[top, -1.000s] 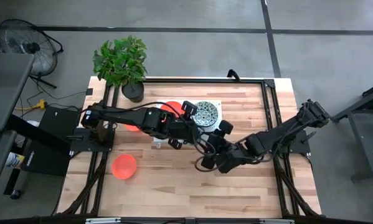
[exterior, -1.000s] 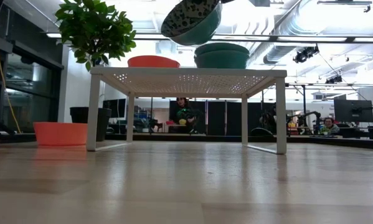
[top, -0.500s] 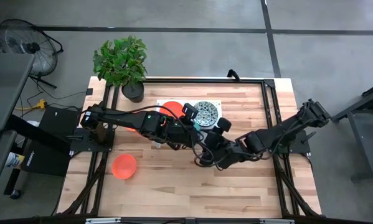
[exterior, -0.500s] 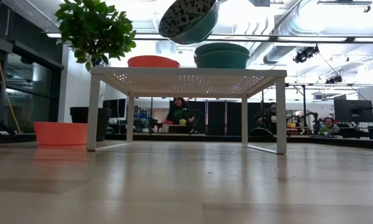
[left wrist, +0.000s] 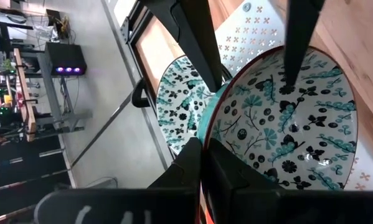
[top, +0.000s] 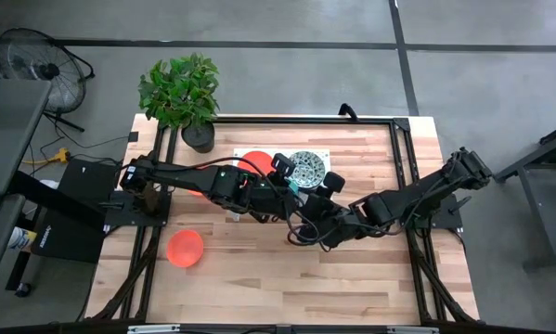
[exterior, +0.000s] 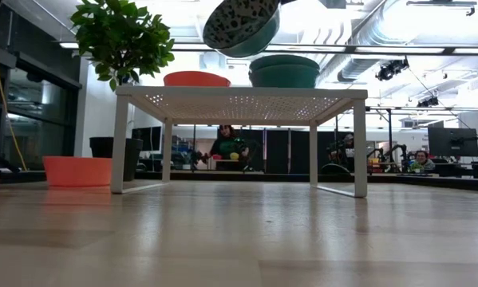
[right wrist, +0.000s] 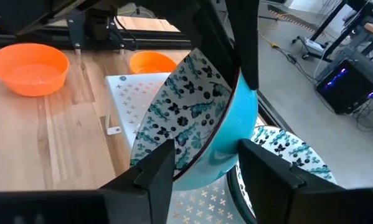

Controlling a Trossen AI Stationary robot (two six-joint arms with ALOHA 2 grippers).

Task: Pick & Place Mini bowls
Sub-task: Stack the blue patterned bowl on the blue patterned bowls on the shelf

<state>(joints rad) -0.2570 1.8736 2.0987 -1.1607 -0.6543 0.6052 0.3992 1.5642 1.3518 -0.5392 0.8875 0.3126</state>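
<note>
My left gripper [top: 285, 179] is shut on a speckled mini bowl [exterior: 242, 25], white inside and teal outside, and holds it tilted in the air above the white perforated stand [exterior: 239, 94]. My right gripper [top: 307, 197] is open beside this bowl [right wrist: 192, 118]. One of its fingers stands over the patterned inside and the other over the teal outside; whether they touch does not show. On the stand sit an orange bowl [exterior: 196, 78] and two stacked speckled bowls [exterior: 284, 70]. Another orange bowl [top: 185, 248] rests on the table. My left gripper holds the speckled bowl by its rim [left wrist: 203, 146], one finger inside the bowl and one outside on the teal wall. The bowl is lifted clear above the stand and steeply tilted, its opening facing sideways.
A potted plant [top: 180, 93] stands at the table's far left corner. A further orange bowl [top: 198, 189] lies partly under my left arm. The two arms cross closely over the stand. Bare wood lies along the near edge [top: 287, 288]. People sit in the room beyond the table.
My right gripper has moved toward the far edge, up to the held bowl, so that its fingers now stand on either side of the bowl's wall. The bowl in my left gripper has tipped slightly steeper while staying above the stand.
</note>
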